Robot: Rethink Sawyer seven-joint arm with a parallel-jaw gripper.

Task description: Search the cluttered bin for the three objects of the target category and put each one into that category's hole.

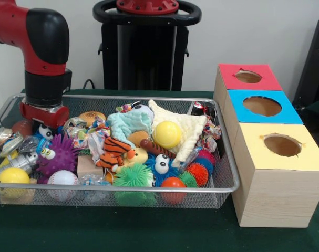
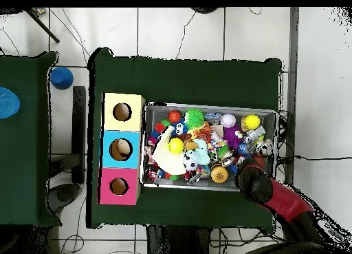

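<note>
The silver wire-mesh bin [image 1: 230, 176] is full of toys; it also shows in the overhead view [image 2: 210, 105]. My gripper [image 1: 43, 119] is down in the bin's far left corner, its lower end hidden among the toys. In the overhead view the gripper [image 2: 247, 174] is under the arm. A see-through crinkled bag [image 1: 91, 181] lies at the front mesh beside a baseball. Another shiny see-through bag [image 1: 71, 126] lies just right of the gripper. The blue-faced box's hole [image 1: 262, 106] is in the middle box, right of the bin; it also shows in the overhead view [image 2: 120, 149].
The red-faced box [image 1: 248, 77] and the yellow-faced box [image 1: 281, 145] flank the blue one. In the bin are a yellow ball [image 1: 167, 134], a purple spiky toy [image 1: 59, 155], a cream cloth [image 1: 188, 128] and a silver toy figure.
</note>
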